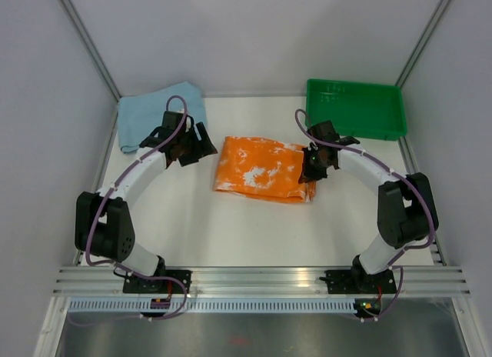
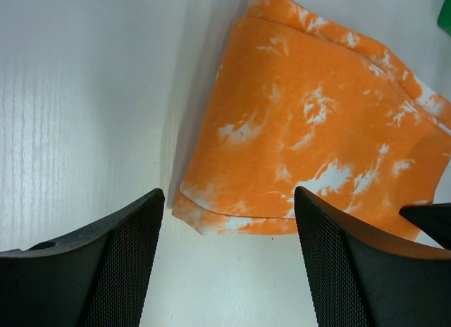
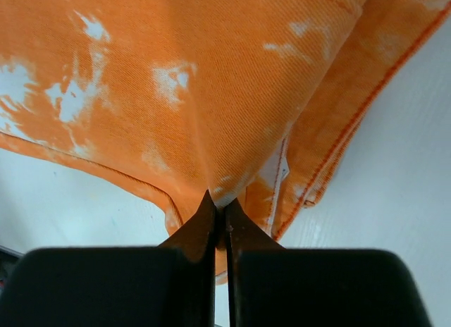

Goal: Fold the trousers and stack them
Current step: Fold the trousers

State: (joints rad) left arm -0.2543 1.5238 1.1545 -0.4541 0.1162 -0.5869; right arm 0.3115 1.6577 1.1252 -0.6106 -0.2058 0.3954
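Orange trousers with white blotches (image 1: pixel 261 168) lie folded in the middle of the table. My right gripper (image 1: pixel 313 170) is shut on their right edge; in the right wrist view the fingertips (image 3: pixel 220 208) pinch a fold of the orange cloth (image 3: pixel 176 94). My left gripper (image 1: pixel 198 147) is open and empty, just left of the trousers. In the left wrist view its two black fingers (image 2: pixel 106 263) frame the near left corner of the trousers (image 2: pixel 310 130), apart from it. A light blue garment (image 1: pixel 154 115) lies folded at the back left, behind the left gripper.
A green tray (image 1: pixel 355 109) stands at the back right. White walls enclose the table (image 1: pixel 231 226) on three sides. An aluminium rail runs along the near edge by the arm bases.
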